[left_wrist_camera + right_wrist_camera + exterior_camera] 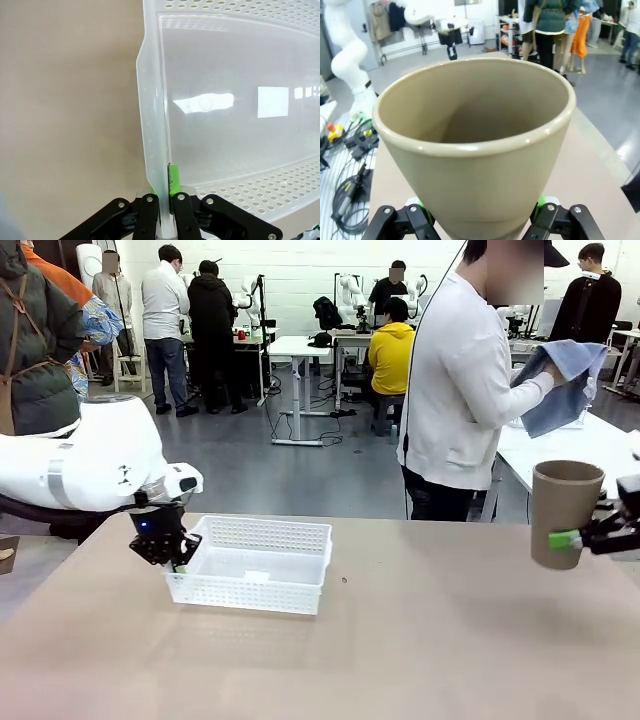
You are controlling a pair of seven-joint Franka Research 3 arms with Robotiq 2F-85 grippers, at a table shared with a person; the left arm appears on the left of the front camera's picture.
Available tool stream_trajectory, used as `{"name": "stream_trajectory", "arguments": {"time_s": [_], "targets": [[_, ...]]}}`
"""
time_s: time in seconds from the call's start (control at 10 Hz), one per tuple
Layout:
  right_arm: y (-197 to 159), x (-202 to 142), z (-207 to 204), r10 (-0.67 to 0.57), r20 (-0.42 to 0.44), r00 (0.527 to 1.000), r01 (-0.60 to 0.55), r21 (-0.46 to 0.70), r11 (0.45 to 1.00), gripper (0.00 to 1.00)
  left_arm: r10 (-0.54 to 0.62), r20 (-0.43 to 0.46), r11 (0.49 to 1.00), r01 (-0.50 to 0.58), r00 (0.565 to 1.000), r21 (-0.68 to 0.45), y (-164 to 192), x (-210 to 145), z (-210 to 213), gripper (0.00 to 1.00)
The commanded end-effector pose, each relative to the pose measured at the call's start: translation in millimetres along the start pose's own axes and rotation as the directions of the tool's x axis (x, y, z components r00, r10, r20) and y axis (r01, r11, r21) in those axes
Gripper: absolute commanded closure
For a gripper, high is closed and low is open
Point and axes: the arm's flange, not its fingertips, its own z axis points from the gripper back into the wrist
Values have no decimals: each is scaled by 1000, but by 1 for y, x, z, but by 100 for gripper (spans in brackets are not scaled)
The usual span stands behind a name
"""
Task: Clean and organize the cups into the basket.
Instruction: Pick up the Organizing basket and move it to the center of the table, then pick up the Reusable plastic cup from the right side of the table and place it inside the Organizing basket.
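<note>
Looking across the tan table (420, 640) in the front view, the left gripper (181, 560) is down at the left end wall of the white perforated basket (262, 570), its jaws pinched shut on that wall, while the basket sits flat on the table left of the middle. Near the picture's right edge the right gripper (570, 538) clasps a brown cup (562, 502) around its lower part, one green pad (563, 539) pressed against its side; the cup is upright with its mouth up, lifted off the tabletop and well apart from the basket. Beyond the far edge a person (460, 390) in a white top holds a blue cloth (570, 380) in raised hands. From the left wrist, the two black fingers of the left gripper (164, 192) meet on either side of the basket's thin wall (150, 125), a green pad (174, 180) lying flat against its inner face, and the basket's glossy floor and dotted walls spread to the right, with bare table (65, 110) to the left. From the right wrist, the brown cup (475, 150) rises straight out of the right gripper (480, 212), its open mouth toward the camera and its narrow base squeezed between the fingers, green pads (417, 204) touching it on both sides.
</note>
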Motion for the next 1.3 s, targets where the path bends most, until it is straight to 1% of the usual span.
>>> {"name": "stream_trajectory", "arguments": {"time_s": [0.0, 0.2, 0.3, 0.5, 0.7, 0.9, 1.2], "targets": [[-5, -19, -14, 27, -2, 1000, -27, 35, 999, 100, 24, 40, 998, -26, 999, 61, -44, 14, 1, 100], [-5, -19, -14, 27, -2, 1000, -27, 35, 999, 100, 28, 94, 989, -41, 995, 143, -95, 15, -1, 100], [-5, -19, -14, 27, -2, 1000, -27, 35, 999, 100, 40, 94, 983, -56, 995, 175, -121, 14, -2, 100], [-5, -19, -14, 27, -2, 1000, -27, 35, 999, 100, 55, 99, 976, -74, 994, 203, -160, 7, -4, 100], [-5, -19, -14, 27, -2, 1000, -27, 35, 999, 100, 1, 95, 979, -21, 995, 205, -189, -5, -6, 100], [-5, -19, -14, 27, -2, 1000, -27, 35, 999, 100, -29, 87, 983, 13, 996, 184, -198, -15, -3, 100], [-5, -19, -14, 27, -2, 1000, -27, 35, 999, 100, -59, 104, 987, 42, 993, 155, -188, -33, 12, 100]]}}
